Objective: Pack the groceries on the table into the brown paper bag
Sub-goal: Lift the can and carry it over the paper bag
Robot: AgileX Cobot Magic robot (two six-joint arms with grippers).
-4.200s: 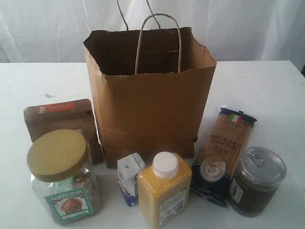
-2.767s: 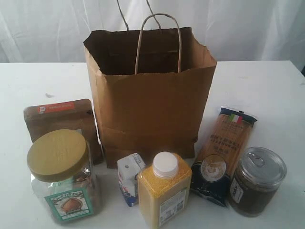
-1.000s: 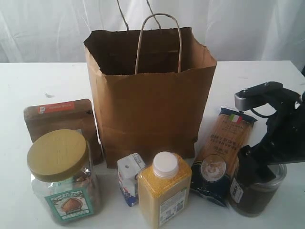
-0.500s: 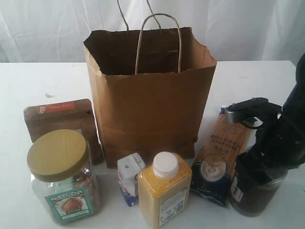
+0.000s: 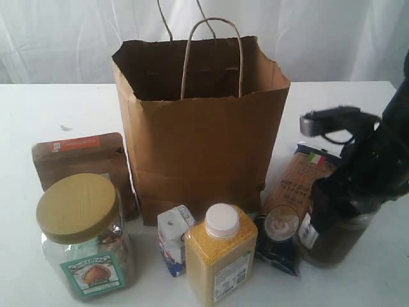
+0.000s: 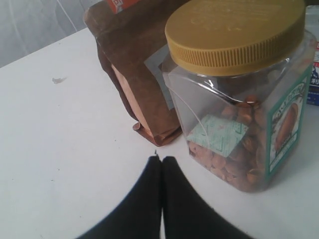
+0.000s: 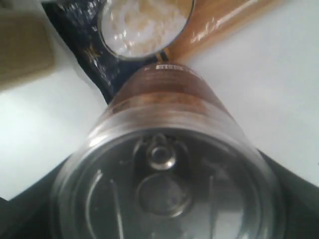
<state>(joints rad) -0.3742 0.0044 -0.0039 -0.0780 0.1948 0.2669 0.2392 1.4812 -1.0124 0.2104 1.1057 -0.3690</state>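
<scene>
My right gripper [image 5: 348,199] clamped round the dark round jar with a silver pull-tab metal lid [image 7: 164,196], jar tilted, brown contents, white label, my left gripper [image 6: 161,164] pinched closed on nothing, tan-lidded clear nut jar [image 6: 239,94] just beside it, plain white table [image 5: 358,102] beneath, tall creased brown paper bag [image 5: 198,153] beyond both, white curtain [image 5: 319,38] behind.

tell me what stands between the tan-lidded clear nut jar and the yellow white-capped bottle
A small white-blue carton stands between the nut jar and the yellow bottle, in the exterior view.
</scene>
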